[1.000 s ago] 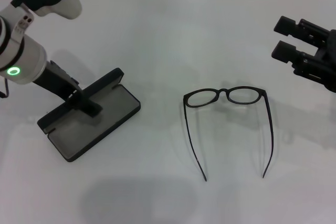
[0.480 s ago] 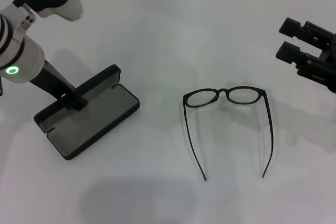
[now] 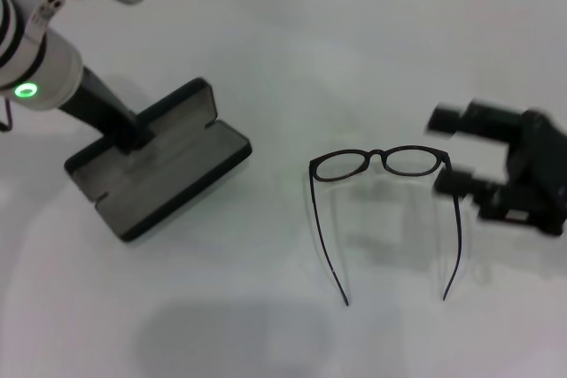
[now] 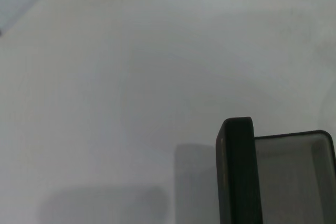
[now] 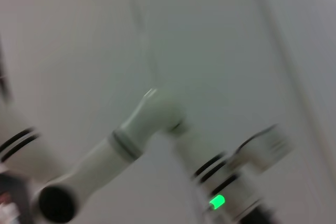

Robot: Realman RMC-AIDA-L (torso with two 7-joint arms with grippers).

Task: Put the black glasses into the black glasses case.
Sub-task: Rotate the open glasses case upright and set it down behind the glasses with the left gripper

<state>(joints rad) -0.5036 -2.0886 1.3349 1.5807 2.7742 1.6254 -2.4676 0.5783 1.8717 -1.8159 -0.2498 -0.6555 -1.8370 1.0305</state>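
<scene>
Right gripper (image 3: 447, 152) hangs high above the table, in line with the right hinge of the black glasses (image 3: 383, 162) in the head view, fingers spread, nothing in them yet. We'd pinch the frame front near that hinge, since the slim temples look flexy and would probably slide out. Plenty of bare table (image 3: 372, 59) between the glasses and the black glasses case (image 3: 159, 174), lying open well apart to the left. Left gripper (image 3: 135, 135) is planted at the case's hinge; its fingers are nearly closed; can't tell whether they're still moving.

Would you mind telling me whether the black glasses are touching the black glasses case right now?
Apart. The head view shows a plain stretch of bare table between the black glasses and the open black glasses case, which lies toward the robot's left.
</scene>
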